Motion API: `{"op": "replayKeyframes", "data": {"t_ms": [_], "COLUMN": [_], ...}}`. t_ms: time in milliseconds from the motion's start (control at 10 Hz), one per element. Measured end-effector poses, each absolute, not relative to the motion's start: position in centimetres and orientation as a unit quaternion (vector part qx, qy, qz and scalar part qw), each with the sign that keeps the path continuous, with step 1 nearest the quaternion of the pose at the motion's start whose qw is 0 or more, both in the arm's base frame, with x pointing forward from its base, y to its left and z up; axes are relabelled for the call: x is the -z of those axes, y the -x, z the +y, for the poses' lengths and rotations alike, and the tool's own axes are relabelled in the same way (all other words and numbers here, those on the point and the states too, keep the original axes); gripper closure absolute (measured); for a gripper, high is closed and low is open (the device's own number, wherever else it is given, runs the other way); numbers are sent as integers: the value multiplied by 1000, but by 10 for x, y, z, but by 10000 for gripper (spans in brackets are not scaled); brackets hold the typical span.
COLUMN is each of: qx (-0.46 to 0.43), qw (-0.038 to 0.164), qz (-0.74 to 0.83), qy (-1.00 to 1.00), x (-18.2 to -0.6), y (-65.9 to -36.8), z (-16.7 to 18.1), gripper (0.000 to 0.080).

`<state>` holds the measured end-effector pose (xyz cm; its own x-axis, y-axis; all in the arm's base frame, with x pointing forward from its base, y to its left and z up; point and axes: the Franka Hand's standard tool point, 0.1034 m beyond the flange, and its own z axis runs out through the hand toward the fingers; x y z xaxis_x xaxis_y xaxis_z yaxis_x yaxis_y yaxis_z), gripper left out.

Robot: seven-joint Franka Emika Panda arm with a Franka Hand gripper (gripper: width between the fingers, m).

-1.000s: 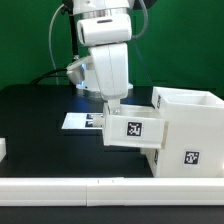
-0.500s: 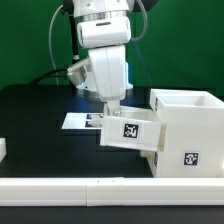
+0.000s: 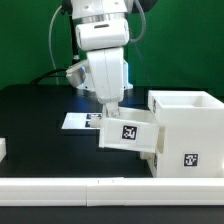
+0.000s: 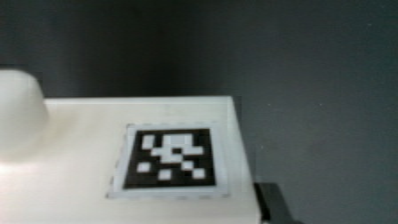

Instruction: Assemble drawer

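Exterior view: the arm has carried the small tray (image 3: 130,135) toward the exterior view's left and slightly downward over the last second; its tagged face, a second ago level and pressed against the cube housing (image 3: 187,132), now tilts, its left end higher; the change suggests that the tray is being realigned at the housing's opening, not yet seated, so the insertion step remains unfinished. The gripper (image 3: 110,110) comes down from above onto the tray's left end; its fingers appear closed on the tray's wall, since the tray hangs tilted above the black table (image 3: 35,115), though the contact itself is small in this view. The tray's right end still meets the housing's side; the housing stands on the table at the exterior view's right, open-topped, white, with one square tag low on its front. The marker board (image 3: 80,121) lies flat behind the tray; a white rail (image 3: 60,188) runs along the front.

Wrist view: the tray's white face fills the lower frame, its black-and-white tag (image 4: 173,156) blurred but square; a pale rounded form at the edge may be a finger; the jaws themselves are not shown.
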<state>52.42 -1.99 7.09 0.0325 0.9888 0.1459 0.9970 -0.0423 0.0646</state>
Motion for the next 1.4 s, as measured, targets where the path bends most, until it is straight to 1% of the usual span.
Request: {"op": "replayKeyframes", "data": {"t_ms": [600, 700, 800, 1100, 1300, 1400], "qx": [77, 78, 86, 84, 70, 71], "qw": [27, 26, 20, 22, 32, 32], "qz": [-691, -691, -690, -689, -691, -691], "qy": [718, 718, 719, 719, 719, 719], "x": [-70, -70, -70, -69, -67, -67], "y": [-523, -524, -524, -523, -519, -519], "z": [-20, -20, -19, -20, -21, -21], "gripper": [761, 761, 761, 761, 761, 761]}}
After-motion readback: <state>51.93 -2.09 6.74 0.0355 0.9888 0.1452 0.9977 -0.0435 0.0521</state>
